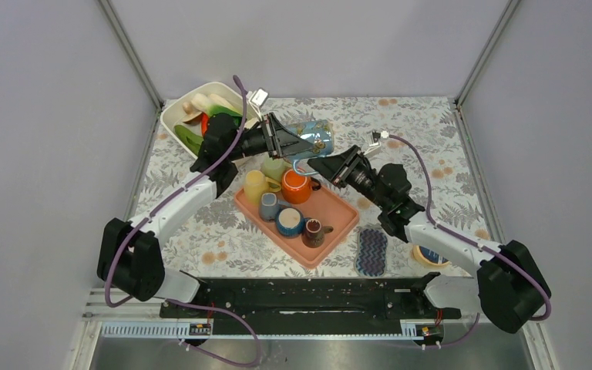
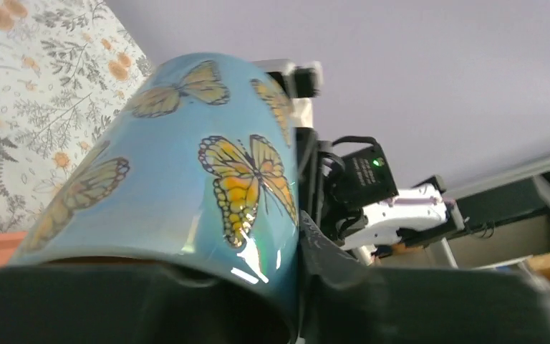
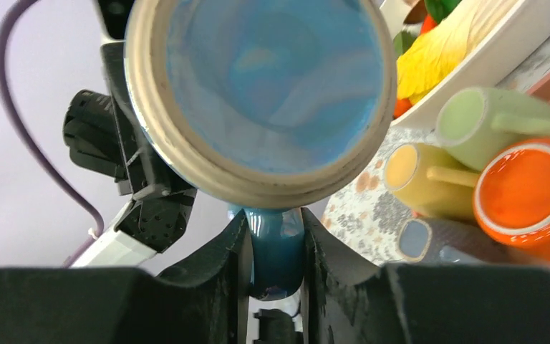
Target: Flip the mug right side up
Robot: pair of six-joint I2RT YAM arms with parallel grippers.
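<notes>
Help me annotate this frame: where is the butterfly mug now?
Top view, centre back: the mug lies sideways, gripped by the left gripper and right gripper, just beyond the tray.

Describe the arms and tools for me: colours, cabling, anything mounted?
Both alike. The left arm and right arm have white links between chunky black joints. A purple cable runs along each to a small white wrist module. The left tool and right tool are matte black, two-fingered.
</notes>
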